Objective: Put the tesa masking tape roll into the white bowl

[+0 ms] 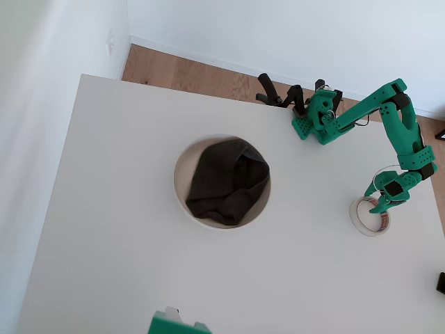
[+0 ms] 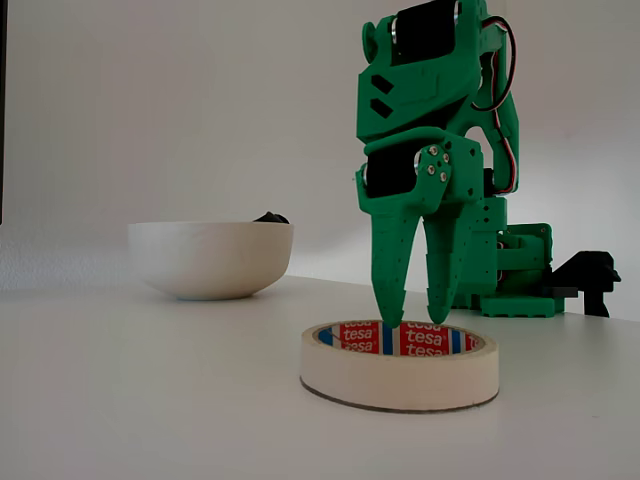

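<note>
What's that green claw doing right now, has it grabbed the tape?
Gripper: fingers slightly apart, tips down at the far wall of the tesa masking tape roll, which lies flat on the table; whether it grips cannot be told.

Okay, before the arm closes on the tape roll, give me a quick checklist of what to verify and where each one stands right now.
1. Tape roll lying flat on the table: ok.
2. Gripper above the roll, fingertips reaching down into its core: ok.
3. Jaws straddling the roll's wall, one finger inside and one outside: cannot tell; in the fixed view both tips seem to be inside the ring.
4. Jaws parted: ok, a narrow gap shows between the fingers.
5. White bowl free to receive the roll: not ok, a dark cloth fills most of it.
6. Path from roll to bowl free of obstacles: ok.
</note>
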### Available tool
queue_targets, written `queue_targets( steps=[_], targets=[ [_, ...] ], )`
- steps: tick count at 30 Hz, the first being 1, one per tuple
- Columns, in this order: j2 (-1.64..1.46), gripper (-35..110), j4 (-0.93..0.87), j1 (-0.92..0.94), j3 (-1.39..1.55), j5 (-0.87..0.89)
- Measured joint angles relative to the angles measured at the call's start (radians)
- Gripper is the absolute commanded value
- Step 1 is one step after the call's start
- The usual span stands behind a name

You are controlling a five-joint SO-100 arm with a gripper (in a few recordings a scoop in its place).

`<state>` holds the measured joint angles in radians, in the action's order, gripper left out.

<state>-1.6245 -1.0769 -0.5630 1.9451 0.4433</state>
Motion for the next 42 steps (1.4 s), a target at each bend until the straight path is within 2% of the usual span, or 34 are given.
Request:
queue_targets(
  steps=[29, 42],
  targets=[
    [-0.043, 19, -0.032, 0.005, -0.015, 0.000],
    [0.009, 19, -0.052, -0.083, -0.015, 0.041]
  ],
)
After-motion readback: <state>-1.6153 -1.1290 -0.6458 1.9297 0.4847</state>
